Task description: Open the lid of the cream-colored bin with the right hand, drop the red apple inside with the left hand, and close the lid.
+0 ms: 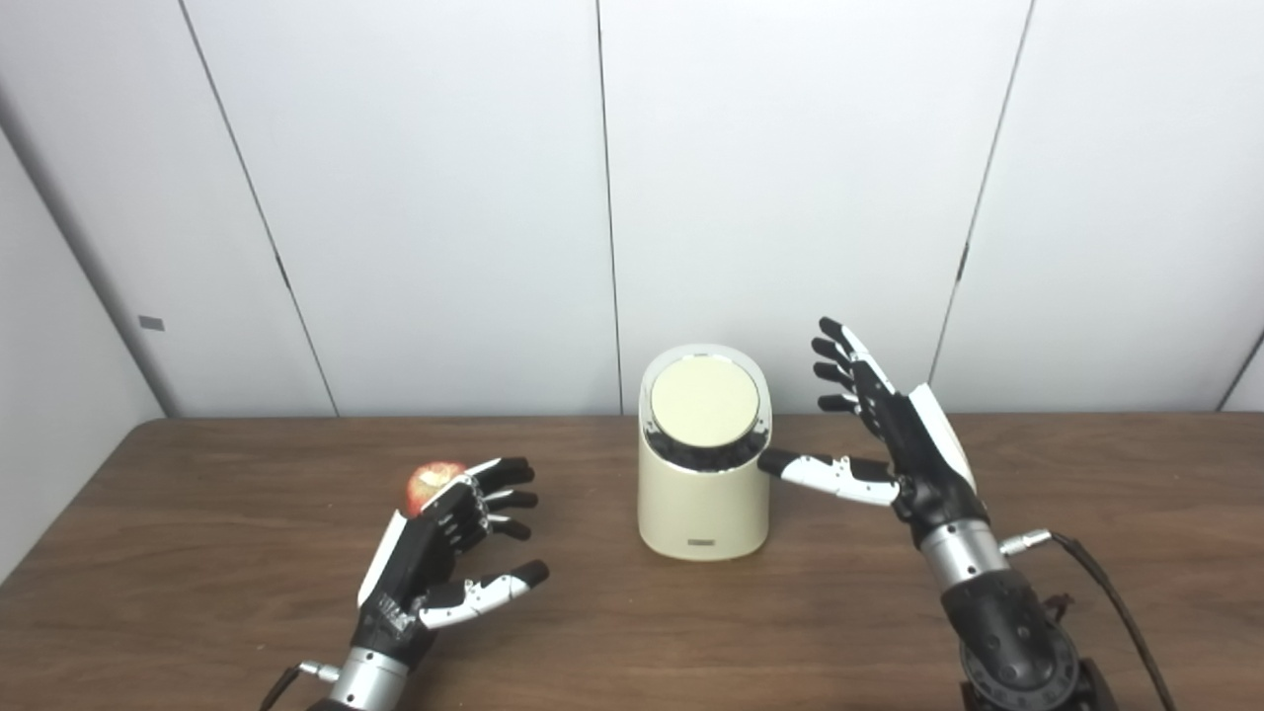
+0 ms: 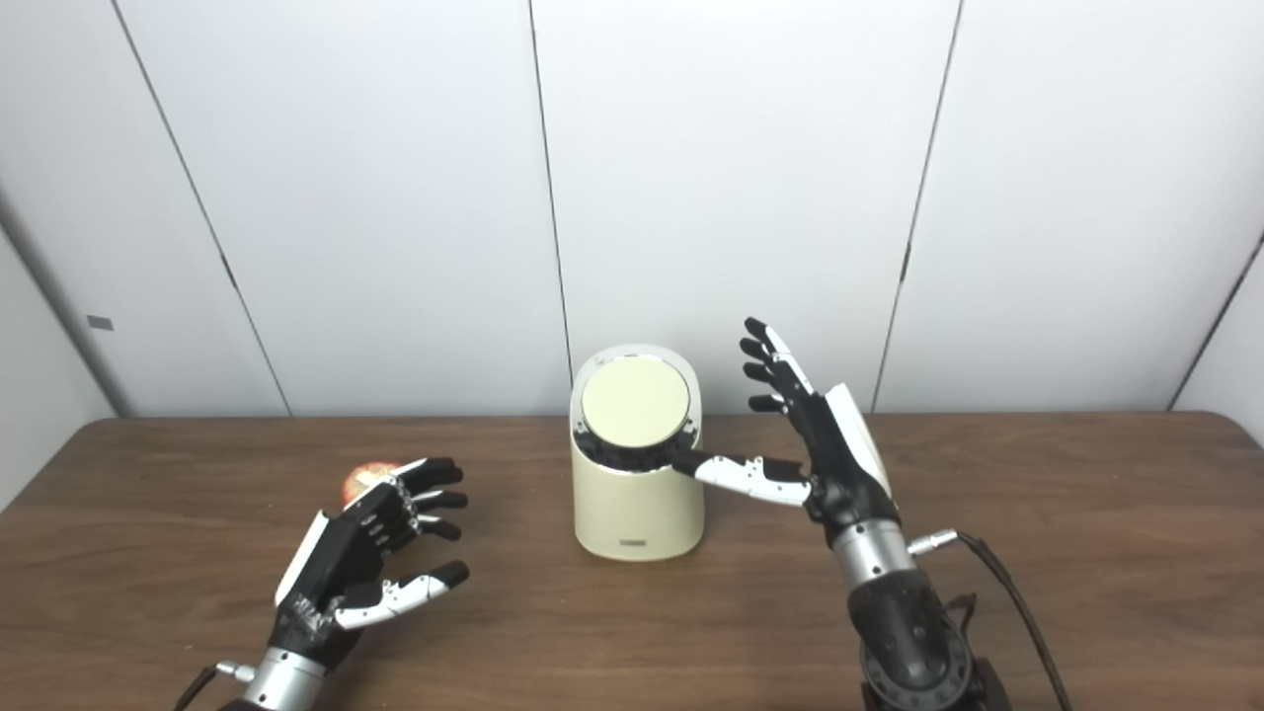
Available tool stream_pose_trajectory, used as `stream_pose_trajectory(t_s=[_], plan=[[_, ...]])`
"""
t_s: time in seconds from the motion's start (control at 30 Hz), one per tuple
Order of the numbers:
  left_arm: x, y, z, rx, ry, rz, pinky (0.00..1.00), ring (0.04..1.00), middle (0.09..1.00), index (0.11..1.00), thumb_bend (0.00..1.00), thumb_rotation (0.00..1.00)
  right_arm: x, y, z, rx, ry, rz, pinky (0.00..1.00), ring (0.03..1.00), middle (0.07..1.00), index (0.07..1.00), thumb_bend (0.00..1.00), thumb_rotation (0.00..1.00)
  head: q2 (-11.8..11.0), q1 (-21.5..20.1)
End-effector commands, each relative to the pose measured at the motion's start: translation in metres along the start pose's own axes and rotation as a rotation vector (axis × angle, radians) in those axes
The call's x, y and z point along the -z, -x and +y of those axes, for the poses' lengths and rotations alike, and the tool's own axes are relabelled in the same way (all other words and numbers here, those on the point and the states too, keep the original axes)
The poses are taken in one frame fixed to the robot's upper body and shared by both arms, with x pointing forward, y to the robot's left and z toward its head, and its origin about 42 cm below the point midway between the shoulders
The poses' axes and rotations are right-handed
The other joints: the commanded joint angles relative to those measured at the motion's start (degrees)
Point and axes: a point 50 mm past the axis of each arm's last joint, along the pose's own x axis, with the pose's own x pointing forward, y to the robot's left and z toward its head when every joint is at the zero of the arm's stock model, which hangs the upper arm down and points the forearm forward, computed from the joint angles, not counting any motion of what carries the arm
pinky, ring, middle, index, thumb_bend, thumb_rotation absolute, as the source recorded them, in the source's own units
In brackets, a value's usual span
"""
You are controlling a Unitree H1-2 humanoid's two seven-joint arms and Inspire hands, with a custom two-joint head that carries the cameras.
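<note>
A cream-colored bin [image 1: 703, 504] stands on the table's middle, its round lid [image 1: 704, 402] lying down on top. My right hand [image 1: 889, 425] is open just right of the bin, fingers raised, its thumb reaching to the bin's upper right edge. A red apple [image 1: 433, 482] rests on the table at the left, partly hidden behind my left hand [image 1: 444, 538]. That hand is open beside the apple's near right side, fingers spread, holding nothing.
The brown wooden table [image 1: 197, 553] ends at a white panelled wall [image 1: 444, 197] close behind the bin. A black cable [image 1: 1116, 602] runs from my right wrist toward the bottom right.
</note>
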Motion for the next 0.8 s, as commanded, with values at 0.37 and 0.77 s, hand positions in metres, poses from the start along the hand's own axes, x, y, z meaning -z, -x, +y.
stream_pose_trajectory(t_s=[0.37,0.77], plan=[[0.017,0.018,-0.009,-0.013,0.023,0.051,0.62,0.734,0.799,0.801,0.68,0.0,-0.053,-0.07,-0.023,-0.042,0.219,-0.074,0.69,0.87,0.925,0.974,0.83,0.43,0.4,-0.3],[0.017,0.018,-0.013,-0.001,0.018,0.054,0.61,0.732,0.801,0.805,0.66,0.0,-0.071,-0.091,-0.001,-0.12,0.301,-0.056,0.7,0.882,0.948,0.967,0.83,0.37,1.1,0.1]])
